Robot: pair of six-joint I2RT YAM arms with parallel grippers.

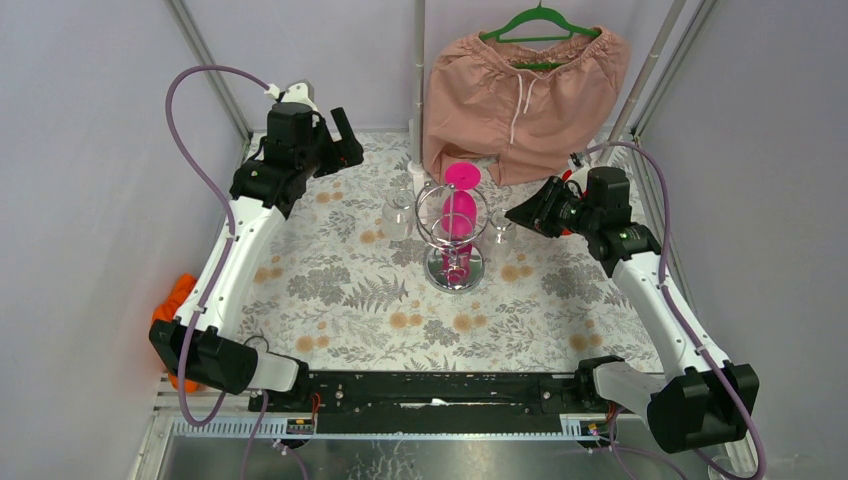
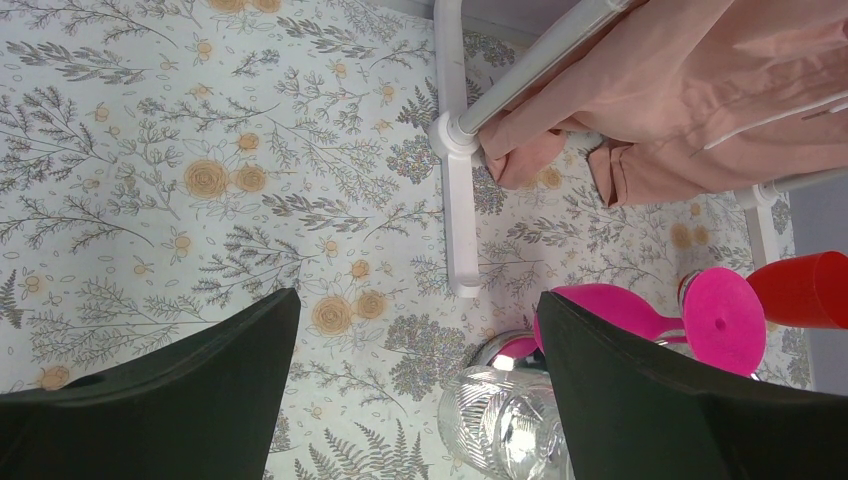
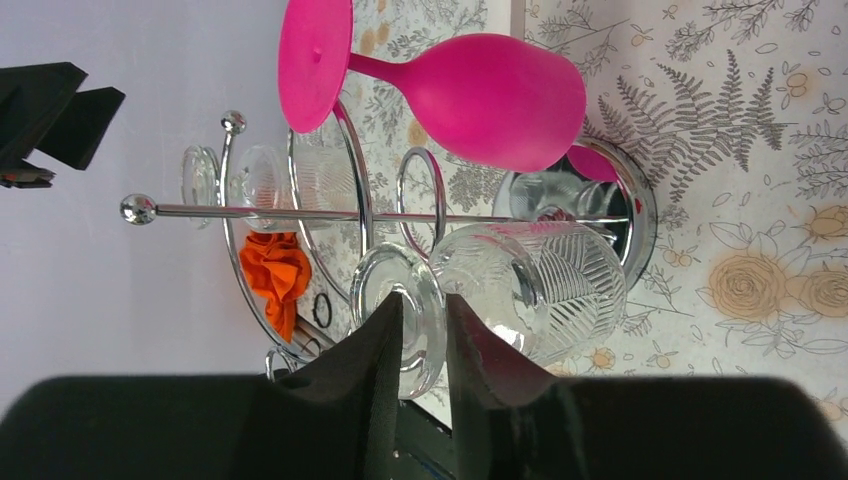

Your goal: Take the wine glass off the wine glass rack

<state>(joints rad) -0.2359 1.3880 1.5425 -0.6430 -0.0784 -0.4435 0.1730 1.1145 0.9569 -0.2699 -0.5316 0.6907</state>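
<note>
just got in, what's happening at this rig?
The right pincer is closing at the foot of a clear wine glass hanging upside down on the chrome rack; it has not been lifted off yet. A pink glass hangs there too. The left pincer is open over the table, holding nothing.

Left arm (image 1: 238,235) extended, left fingers (image 2: 200,400) wide apart; right fingers (image 3: 360,380) pinched narrow.

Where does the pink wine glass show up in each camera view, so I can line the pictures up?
Top external: the pink wine glass is at centre, hanging foot-up on the rack.
Left wrist: it is at lower right, partly hidden behind a dark finger.
Right wrist: it is at top centre, sideways in the picture with its foot to the left.
Shared landmark: the rack's round mirror base.
</note>
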